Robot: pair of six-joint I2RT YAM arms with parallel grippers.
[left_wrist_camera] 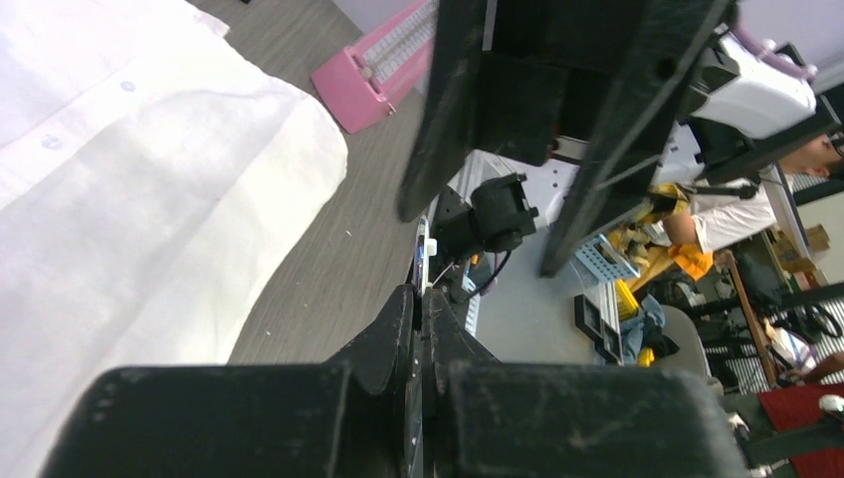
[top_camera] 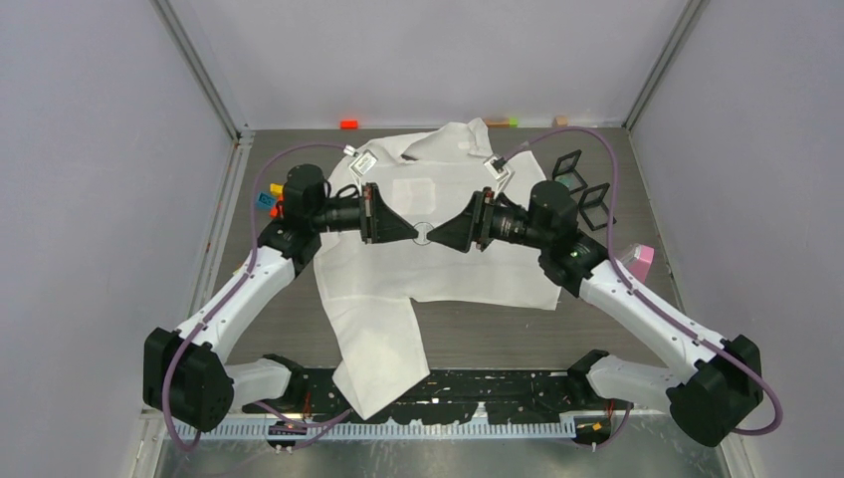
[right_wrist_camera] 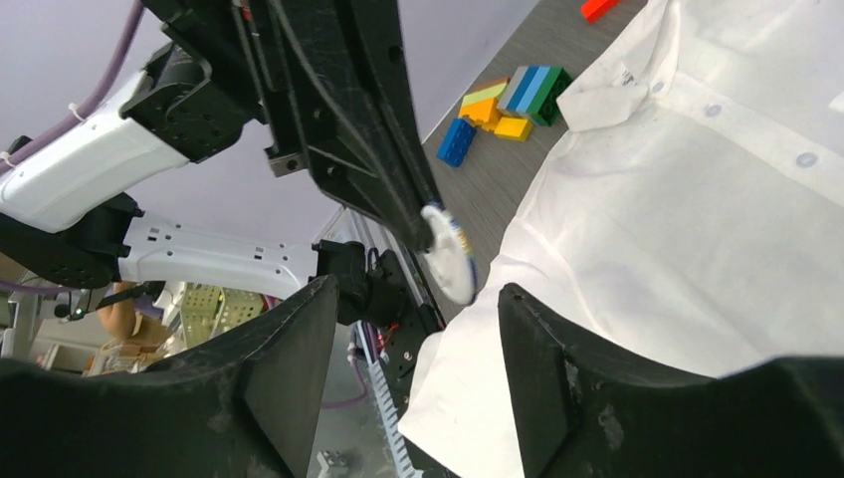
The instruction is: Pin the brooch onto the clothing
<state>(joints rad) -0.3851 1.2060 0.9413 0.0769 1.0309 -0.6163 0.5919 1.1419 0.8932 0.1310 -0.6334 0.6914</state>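
brooch [right_wrist_camera: 448,264] held up over the shirt [top_camera: 438,274]
left gripper [left_wrist_camera: 420,299] is clamped on the little round brooch, right gripper [right_wrist_camera: 416,291] faces it with jaws apart, both above the middle of the white shirt spread on the worktop [top_camera: 498,329].

A: Surface [top_camera: 478,339]?
B: Grey wood-grain. White shirt [top_camera: 448,279] lies spread across the middle, reaching the near edge.
A: Other items?
B: Coloured blocks [top_camera: 271,194] left of shirt; pink box [top_camera: 640,259] right; two black square frames [top_camera: 582,184] beyond it; red block [top_camera: 348,124] at back edge.
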